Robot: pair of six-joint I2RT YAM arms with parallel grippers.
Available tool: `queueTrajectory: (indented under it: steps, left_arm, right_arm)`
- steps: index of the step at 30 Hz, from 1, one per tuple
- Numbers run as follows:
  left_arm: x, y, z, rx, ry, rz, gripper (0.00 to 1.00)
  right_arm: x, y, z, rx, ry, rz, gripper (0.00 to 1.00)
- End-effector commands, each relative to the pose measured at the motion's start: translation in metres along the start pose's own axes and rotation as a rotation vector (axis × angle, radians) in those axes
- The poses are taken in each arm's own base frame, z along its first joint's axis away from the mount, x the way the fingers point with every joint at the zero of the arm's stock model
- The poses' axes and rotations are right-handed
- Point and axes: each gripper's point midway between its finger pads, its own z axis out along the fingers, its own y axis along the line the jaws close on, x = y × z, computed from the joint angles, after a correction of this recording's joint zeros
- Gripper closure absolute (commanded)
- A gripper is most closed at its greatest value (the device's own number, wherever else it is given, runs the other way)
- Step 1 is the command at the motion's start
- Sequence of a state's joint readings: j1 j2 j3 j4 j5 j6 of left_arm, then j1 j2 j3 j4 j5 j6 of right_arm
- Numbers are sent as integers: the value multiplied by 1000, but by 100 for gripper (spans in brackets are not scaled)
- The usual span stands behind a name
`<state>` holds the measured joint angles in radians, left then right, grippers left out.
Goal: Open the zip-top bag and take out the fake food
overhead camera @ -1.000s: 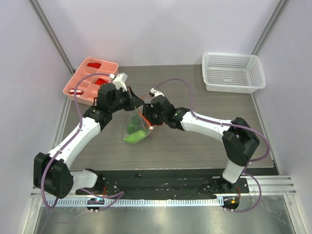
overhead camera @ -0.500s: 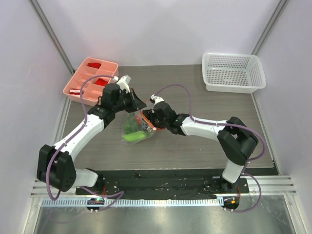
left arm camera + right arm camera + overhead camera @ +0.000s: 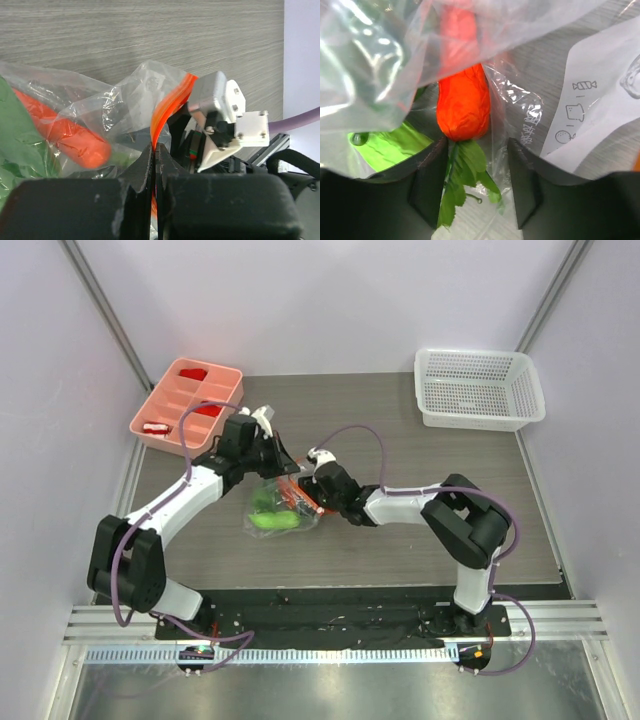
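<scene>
The clear zip-top bag (image 3: pixel 272 508) rests on the table at centre left, with green fake food (image 3: pixel 268 520) and an orange-red carrot (image 3: pixel 292 496) inside. My left gripper (image 3: pixel 284 464) is shut on the bag's orange-red zip strip (image 3: pixel 165 107) and holds that edge up; its jaws (image 3: pixel 154 150) pinch the strip. My right gripper (image 3: pixel 308 490) is open at the bag's mouth. In the right wrist view the carrot (image 3: pixel 463 102) and its green leaves (image 3: pixel 465 170) lie between the open fingers (image 3: pixel 427 175), under clear plastic. A light green piece (image 3: pixel 385 145) lies to the left.
A pink divided tray (image 3: pixel 186 405) with small red blocks stands at the back left. A white mesh basket (image 3: pixel 478 388) stands at the back right. The right arm's wrist camera (image 3: pixel 220 117) is close to my left jaws.
Both grippers have come lower, and the bag has sunk and spread on the table. The right gripper has come down at the bag's mouth; the left still holds the strip.
</scene>
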<state>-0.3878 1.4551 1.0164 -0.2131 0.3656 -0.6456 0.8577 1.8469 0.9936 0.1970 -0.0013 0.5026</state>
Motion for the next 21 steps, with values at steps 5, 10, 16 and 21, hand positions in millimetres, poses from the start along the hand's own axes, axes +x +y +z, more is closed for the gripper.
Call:
queueTrajectory:
  steps: [5, 10, 16, 21]
  left_arm:
    - [-16, -10, -4, 5, -33, 20, 100]
    - [-18, -10, -6, 1, -41, 28, 100]
    - [-17, -16, -7, 34, -35, 37, 100]
    - [-20, -22, -11, 52, -52, 51, 100]
  right_arm:
    - [3, 22, 2, -94, -26, -8, 60]
    - [-14, 35, -16, -118, -51, 34, 97]
    - [-52, 44, -42, -105, -79, 82, 99]
    - [-76, 46, -56, -134, -75, 163, 99]
